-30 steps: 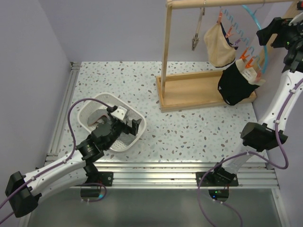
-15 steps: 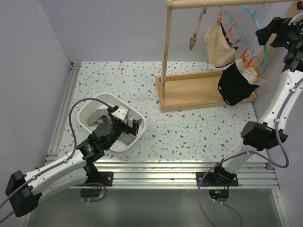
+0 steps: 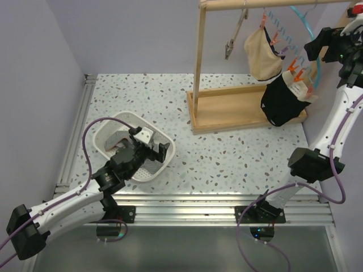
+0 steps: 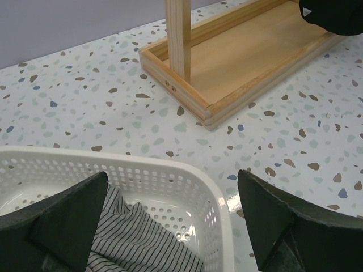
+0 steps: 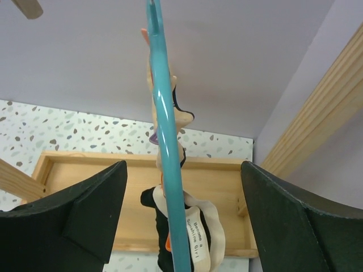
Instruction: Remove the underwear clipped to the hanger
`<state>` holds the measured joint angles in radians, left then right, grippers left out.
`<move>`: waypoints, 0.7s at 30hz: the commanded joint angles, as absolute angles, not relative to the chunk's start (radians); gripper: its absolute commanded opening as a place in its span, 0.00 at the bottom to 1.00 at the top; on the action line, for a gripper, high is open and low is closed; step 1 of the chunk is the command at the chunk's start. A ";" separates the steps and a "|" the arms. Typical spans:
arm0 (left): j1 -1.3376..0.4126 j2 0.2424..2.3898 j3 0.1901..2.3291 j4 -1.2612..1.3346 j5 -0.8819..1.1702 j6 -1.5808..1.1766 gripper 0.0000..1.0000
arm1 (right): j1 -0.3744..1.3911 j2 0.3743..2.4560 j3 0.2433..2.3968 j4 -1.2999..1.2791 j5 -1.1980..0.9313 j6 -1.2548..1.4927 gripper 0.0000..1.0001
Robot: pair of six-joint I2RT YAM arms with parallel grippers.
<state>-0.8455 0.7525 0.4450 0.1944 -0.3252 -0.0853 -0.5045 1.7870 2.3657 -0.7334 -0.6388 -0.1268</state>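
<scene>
A teal hanger (image 3: 305,22) hangs from the wooden rack at the back right. A beige pair (image 3: 262,54) and a black pair (image 3: 282,103) with a pale waistband are held on it by orange clips. My right gripper (image 3: 319,46) is open, high up beside the hanger. In the right wrist view its jaws (image 5: 182,165) straddle the teal hanger bar (image 5: 163,124), with the black pair (image 5: 161,252) below. The grey striped pair (image 4: 142,243) lies in the white basket (image 3: 161,147). My left gripper (image 3: 150,152) is open and empty over the basket's right end.
The wooden rack has an upright post (image 3: 198,62) and a flat base tray (image 3: 238,110). A bare metal clip (image 3: 231,50) dangles from the top bar. Purple walls close in the left, back and right. An aluminium rail (image 3: 215,207) runs along the near edge.
My right gripper has dipped slightly by the hanger. The dangling metal clip has swung a little. The left arm has not moved.
</scene>
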 commanded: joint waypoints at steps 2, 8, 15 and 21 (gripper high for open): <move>-0.850 0.742 0.442 0.241 -0.324 -0.069 1.00 | -0.454 1.801 2.394 -0.784 -0.612 -0.178 0.82; -0.850 0.741 0.440 0.242 -0.328 -0.067 1.00 | -0.374 1.830 2.424 -0.816 -0.523 -0.221 0.70; -0.850 0.742 0.439 0.241 -0.331 -0.066 1.00 | -0.322 1.847 2.450 -0.813 -0.477 -0.229 0.36; -0.850 0.744 0.439 0.239 -0.333 -0.066 1.00 | -0.287 1.838 2.451 -0.807 -0.482 -0.221 0.07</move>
